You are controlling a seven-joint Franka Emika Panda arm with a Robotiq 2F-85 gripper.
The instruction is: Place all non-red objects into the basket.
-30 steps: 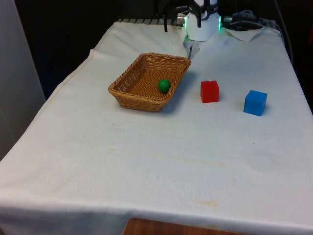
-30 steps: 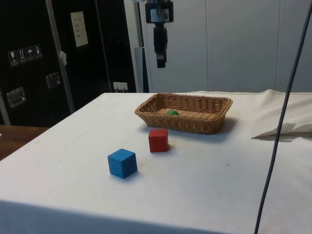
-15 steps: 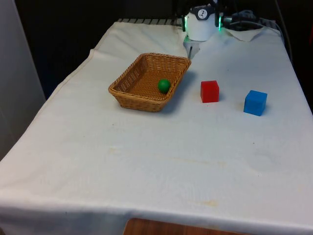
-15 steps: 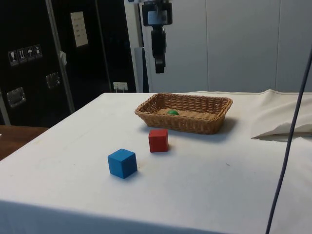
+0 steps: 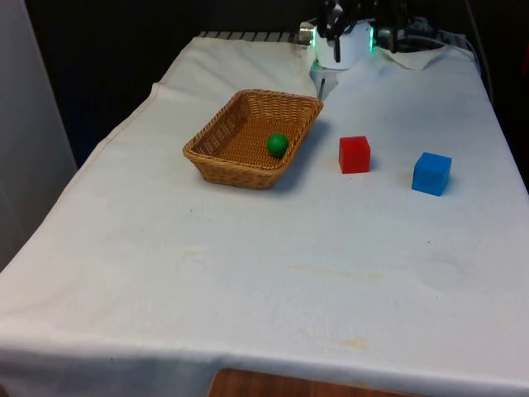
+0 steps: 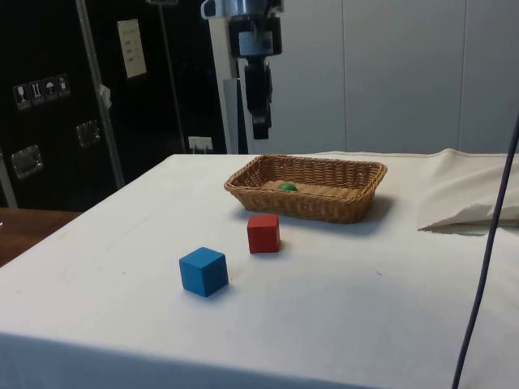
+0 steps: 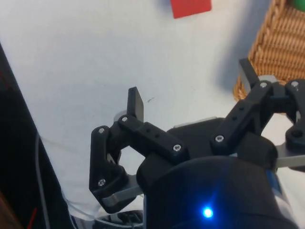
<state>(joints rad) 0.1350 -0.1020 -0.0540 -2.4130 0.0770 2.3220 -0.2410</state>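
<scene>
one shallow rectangular wicker basket (image 5: 216, 142) of tan woven cane sits on the white cloth (image 5: 248, 281), and one smooth round green ball (image 5: 277, 145) lies inside it against the wall nearest the cubes. two matte, sharp-edged cubes rest on the cloth outside it, one red cube (image 5: 354, 155) just beside the basket on the front view's right and one blue cube (image 5: 431, 173) further right, well apart from the basket. the single black gripper (image 7: 190, 95) hangs high above the table near the basket's far end, its two flat fingers spread wide apart and holding nothing.
</scene>
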